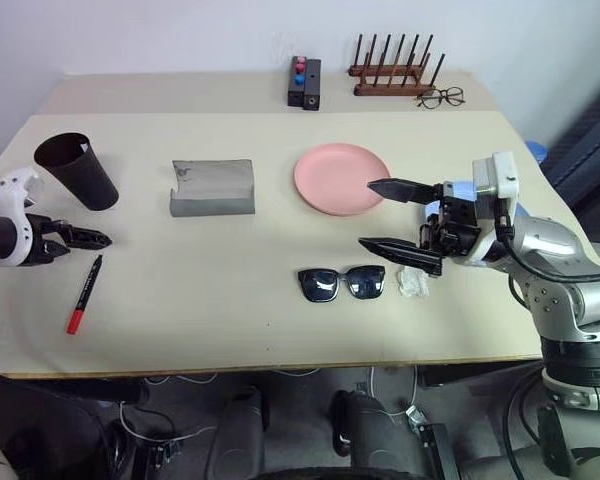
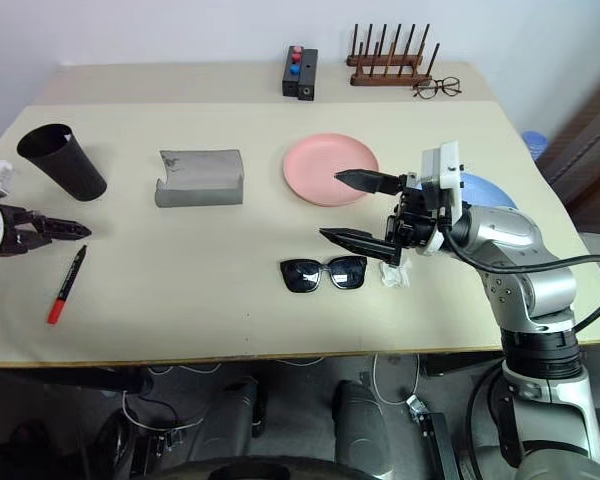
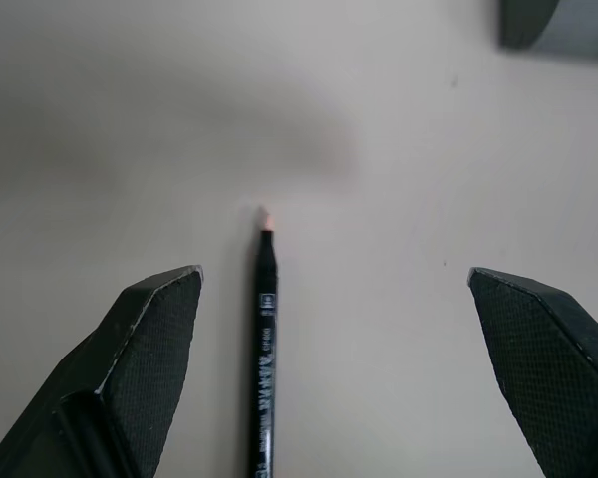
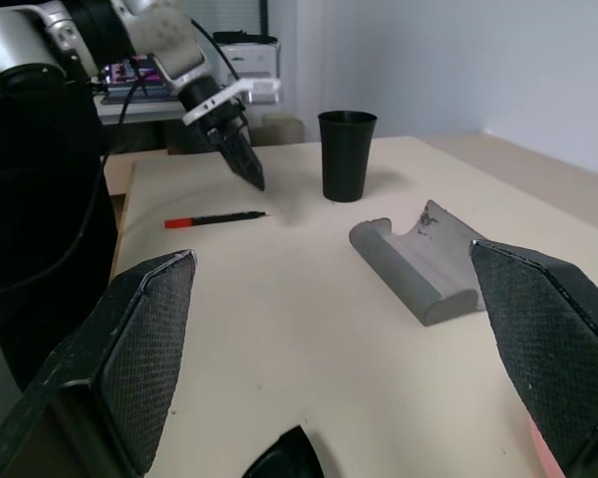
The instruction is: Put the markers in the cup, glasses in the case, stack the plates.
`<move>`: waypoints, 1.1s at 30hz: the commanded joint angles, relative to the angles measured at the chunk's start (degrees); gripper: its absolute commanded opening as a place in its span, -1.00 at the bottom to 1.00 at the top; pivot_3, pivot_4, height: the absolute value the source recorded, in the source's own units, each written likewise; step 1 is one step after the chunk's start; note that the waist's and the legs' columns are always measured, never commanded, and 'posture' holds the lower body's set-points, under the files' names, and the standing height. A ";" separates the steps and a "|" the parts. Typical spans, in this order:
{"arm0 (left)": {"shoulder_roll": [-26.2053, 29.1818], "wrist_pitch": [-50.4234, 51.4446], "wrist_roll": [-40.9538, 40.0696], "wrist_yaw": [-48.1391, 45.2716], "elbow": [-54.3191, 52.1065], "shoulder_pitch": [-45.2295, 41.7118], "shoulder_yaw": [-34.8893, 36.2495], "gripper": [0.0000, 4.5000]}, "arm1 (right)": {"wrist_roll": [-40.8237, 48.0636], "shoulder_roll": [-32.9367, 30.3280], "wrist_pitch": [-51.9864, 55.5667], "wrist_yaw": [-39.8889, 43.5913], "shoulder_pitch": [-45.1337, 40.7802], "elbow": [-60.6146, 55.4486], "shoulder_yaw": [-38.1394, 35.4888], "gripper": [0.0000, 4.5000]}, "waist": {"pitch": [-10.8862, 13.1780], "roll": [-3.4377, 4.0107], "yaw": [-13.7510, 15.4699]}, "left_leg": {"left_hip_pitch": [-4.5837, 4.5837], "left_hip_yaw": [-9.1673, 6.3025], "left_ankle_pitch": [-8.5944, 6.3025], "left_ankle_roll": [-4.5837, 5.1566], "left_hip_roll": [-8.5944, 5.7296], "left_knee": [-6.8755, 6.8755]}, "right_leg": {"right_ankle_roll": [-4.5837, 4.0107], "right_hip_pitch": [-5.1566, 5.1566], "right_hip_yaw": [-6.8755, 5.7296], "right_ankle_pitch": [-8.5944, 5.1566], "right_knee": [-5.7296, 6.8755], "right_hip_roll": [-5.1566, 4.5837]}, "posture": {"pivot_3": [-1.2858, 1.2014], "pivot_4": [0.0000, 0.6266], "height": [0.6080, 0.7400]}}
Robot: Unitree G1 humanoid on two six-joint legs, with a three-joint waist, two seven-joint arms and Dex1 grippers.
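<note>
I see the left gripper point(image 1: 98, 240) with fingers released just above the marker point(image 1: 84, 294) near the cup point(image 1: 77, 170), right gripper point(image 1: 392, 215) spread wide, empty, above the glasses point(image 1: 342, 283).

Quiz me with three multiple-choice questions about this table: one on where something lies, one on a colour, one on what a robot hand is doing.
1. Where does the slim black marker with the red end lie?
A. Inside the tall dark tumbler
B. On the table, near the left gripper
C. On the pink plate

2. What colour is the round plate beside the grey felt case?
A. Salmon pink
B. Green
C. White

3. How is the right gripper?
A. Shut on the sunglasses
B. Shut on a plate
C. Open, holding nothing

Answers: 1 B, it rests flat on the tabletop below the left gripper. 2 A, plainly pink. 3 C, its fingers stand wide apart above the black sunglasses.
</note>
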 commanded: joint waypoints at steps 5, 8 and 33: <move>-1.20 -7.23 8.32 -10.05 9.19 -5.68 -11.19 0.97 | 0.37 -0.44 -0.90 -0.93 0.76 -2.07 -1.74 1.00 | 0.04 -0.08 0.18 | -0.05 -0.01 0.00 0.01 0.00 0.03 | -0.03 -0.03 0.00 0.01 0.01 0.00 | 0.03 -0.52 1.00; -3.07 -9.64 11.23 -10.95 14.09 -8.43 -12.11 0.97 | 0.45 -0.60 -0.86 -1.27 1.20 -2.42 -1.98 1.00 | 0.04 -0.08 0.35 | -0.06 -0.01 0.00 0.00 0.00 0.05 | 0.00 -0.02 0.00 0.00 -0.01 -0.01 | 0.03 -0.52 1.00; -10.98 -18.55 25.64 -17.82 31.96 -16.50 -11.00 -0.99 | -0.61 -0.81 -1.11 -2.58 0.28 -1.77 -1.96 1.00 | 0.04 -0.08 0.25 | -0.08 -0.02 0.01 0.02 0.00 0.08 | 0.01 -0.02 0.00 0.00 0.01 -0.02 | 0.03 -0.52 1.00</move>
